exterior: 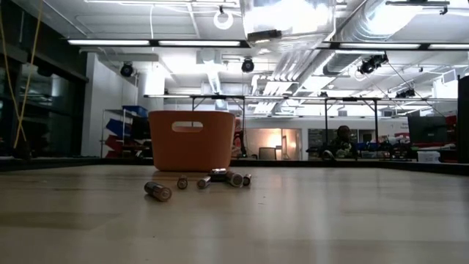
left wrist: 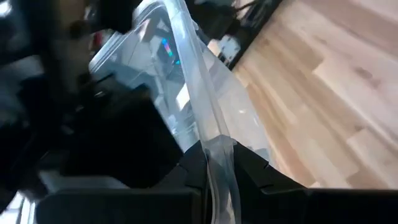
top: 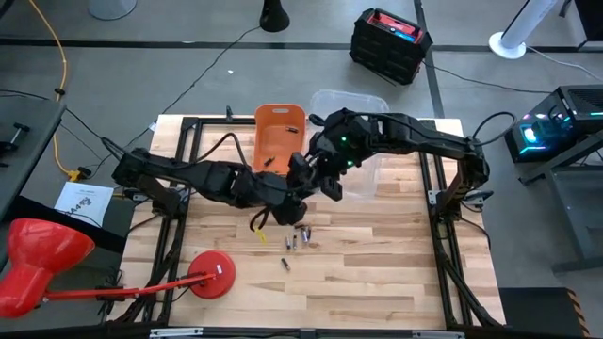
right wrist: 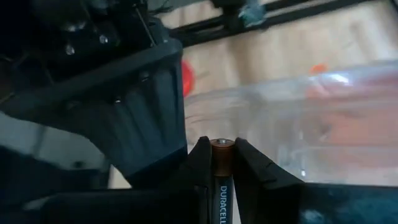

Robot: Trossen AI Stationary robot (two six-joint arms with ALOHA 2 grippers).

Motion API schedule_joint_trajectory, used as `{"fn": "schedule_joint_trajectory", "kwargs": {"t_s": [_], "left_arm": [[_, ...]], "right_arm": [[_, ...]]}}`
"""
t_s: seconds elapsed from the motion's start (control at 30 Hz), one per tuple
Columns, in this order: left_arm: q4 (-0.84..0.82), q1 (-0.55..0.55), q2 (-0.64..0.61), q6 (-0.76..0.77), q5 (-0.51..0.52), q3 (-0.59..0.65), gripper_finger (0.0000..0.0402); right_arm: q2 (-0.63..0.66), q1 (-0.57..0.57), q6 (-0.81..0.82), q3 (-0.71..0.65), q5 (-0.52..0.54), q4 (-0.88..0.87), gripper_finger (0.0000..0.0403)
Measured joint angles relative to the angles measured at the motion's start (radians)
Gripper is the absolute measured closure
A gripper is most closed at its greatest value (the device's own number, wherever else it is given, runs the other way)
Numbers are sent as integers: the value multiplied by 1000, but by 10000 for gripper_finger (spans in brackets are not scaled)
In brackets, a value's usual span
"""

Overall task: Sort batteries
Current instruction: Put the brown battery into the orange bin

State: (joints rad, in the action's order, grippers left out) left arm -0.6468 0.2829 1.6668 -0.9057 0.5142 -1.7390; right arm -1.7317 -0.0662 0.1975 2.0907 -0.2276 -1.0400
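Several small batteries lie loose on the wooden table near its middle, and they also show in the low view as batteries. An orange bin stands at the far side. A clear plastic bin is held up off the table; the low view shows the clear bin high above the tabletop. My left gripper is shut on its wall. My right gripper, beside the left one above the table's middle, is shut on one battery next to the clear bin. My left gripper pinches the clear bin's thin wall just below its rim between the two fingers, one finger on each side. The bin is lifted clear of the table. My right gripper pinches a black Duracell battery between its two fingers. The cell lies along the fingers, and its coppery end sticks out at their tips. It is lifted clear, close to the clear bin's wall.
A red lamp with a round base lies at the table's near left. Black frame rails run along the table's sides. The orange bin stands behind the batteries. A person sits far off in the room.
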Motion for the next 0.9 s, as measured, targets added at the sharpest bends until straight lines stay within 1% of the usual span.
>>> {"fn": "schedule_joint_trajectory", "kwargs": {"t_s": [0.07,0.1,0.13,0.2,0.27,0.33,0.43,0.57,0.67,0.73,0.8,0.9], "left_arm": [[-12,0,14,-2,-29,0,373],[-27,-1,21,-4,-31,-1,373],[-50,0,24,6,-31,-1,373],[-98,2,30,21,-29,-2,373],[-108,11,34,19,-23,-2,373],[-104,26,36,-21,-15,-1,373],[-31,52,37,-111,-9,3,373],[66,70,44,-158,22,9,373],[69,72,43,-135,23,9,373],[72,72,42,-108,-2,9,373],[77,71,42,-45,-48,8,373],[31,71,41,52,-63,1,373]], "right_arm": [[-8,0,35,0,-58,-17,383],[-12,0,56,0,-92,-19,383],[-20,4,65,0,-106,-14,383],[-29,10,76,0,-101,2,383],[-30,10,78,0,-85,-5,383],[-30,2,79,0,-79,-7,383],[-30,-17,100,0,-106,-14,383],[-37,-31,98,1,-122,-80,383],[-38,-35,98,2,-106,-80,383],[-38,-46,98,2,-100,-82,383],[-36,-63,105,2,-128,-109,383],[-28,-71,115,2,-127,-116,383]]}}
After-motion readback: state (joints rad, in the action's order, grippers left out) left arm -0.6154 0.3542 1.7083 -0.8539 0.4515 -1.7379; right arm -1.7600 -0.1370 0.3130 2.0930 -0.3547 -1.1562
